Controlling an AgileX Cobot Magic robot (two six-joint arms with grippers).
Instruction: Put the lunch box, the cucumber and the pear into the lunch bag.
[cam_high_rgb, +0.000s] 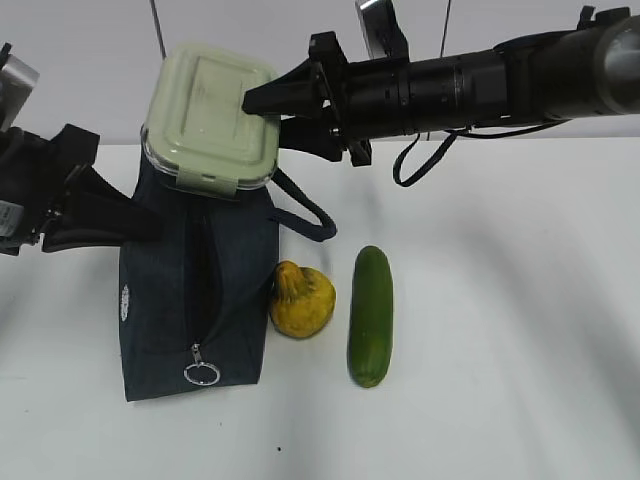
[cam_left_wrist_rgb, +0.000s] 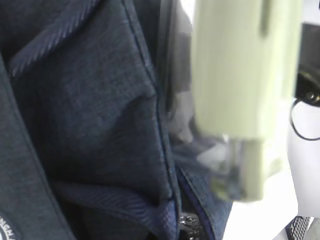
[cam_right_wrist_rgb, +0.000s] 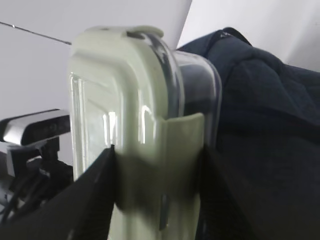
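My right gripper (cam_high_rgb: 264, 112) is shut on the lunch box (cam_high_rgb: 210, 115), a clear box with a sage-green lid, and holds it tilted above the far end of the navy lunch bag (cam_high_rgb: 165, 300). In the right wrist view its fingers (cam_right_wrist_rgb: 95, 190) clamp the box (cam_right_wrist_rgb: 140, 110) by a side clip, with the bag (cam_right_wrist_rgb: 265, 130) just behind. My left gripper (cam_high_rgb: 130, 225) pinches the bag's left side. The left wrist view shows bunched bag fabric (cam_left_wrist_rgb: 90, 100) and the box (cam_left_wrist_rgb: 235, 90) close above. The yellow pear (cam_high_rgb: 302, 300) and the green cucumber (cam_high_rgb: 371, 315) lie on the table to the right of the bag.
The bag's zipper ring pull (cam_high_rgb: 201, 374) lies at its near end and its loop handle (cam_high_rgb: 310, 218) sticks out to the right at the far end. The white table (cam_high_rgb: 520, 330) runs on to the right of the cucumber. The left arm's camera shows in the right wrist view (cam_right_wrist_rgb: 35, 130).
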